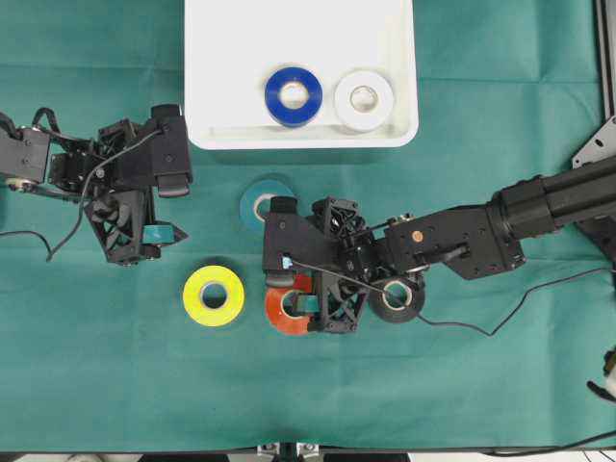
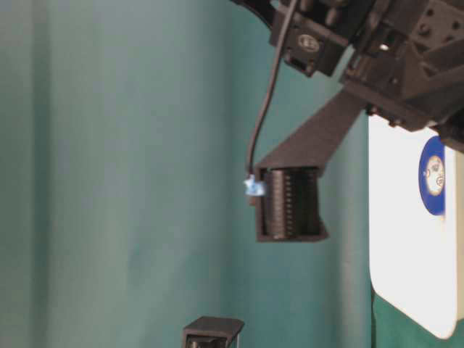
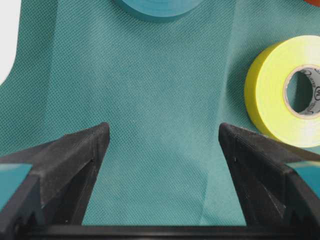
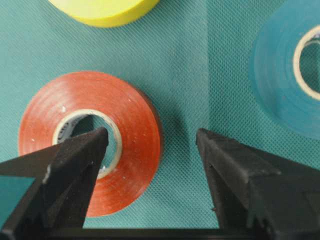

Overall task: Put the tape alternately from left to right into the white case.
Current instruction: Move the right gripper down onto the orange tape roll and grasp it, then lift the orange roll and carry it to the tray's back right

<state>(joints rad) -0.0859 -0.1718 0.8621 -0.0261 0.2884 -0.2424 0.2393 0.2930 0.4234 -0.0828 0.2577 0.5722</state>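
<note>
Jaws spread on both arms, nothing held. Right gripper (image 4: 150,145) hangs over the orange-red roll (image 4: 90,142), one finger above its core, the other over bare cloth (image 1: 481,385) toward the teal roll (image 4: 287,82). Left gripper (image 3: 162,137) waits over empty cloth near the yellow roll (image 3: 285,90). Blue roll (image 1: 294,96) and white roll (image 1: 364,100) already lie in the white case (image 1: 221,96); black roll (image 1: 397,300) sits under the right arm. Risks: the finger could land on the roll's wall rather than in the core and push it away; the teal roll stands near that finger and could be nudged.

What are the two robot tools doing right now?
Left tool: open, holding nothing.
Right tool: open over the orange-red tape, holding nothing.
</note>
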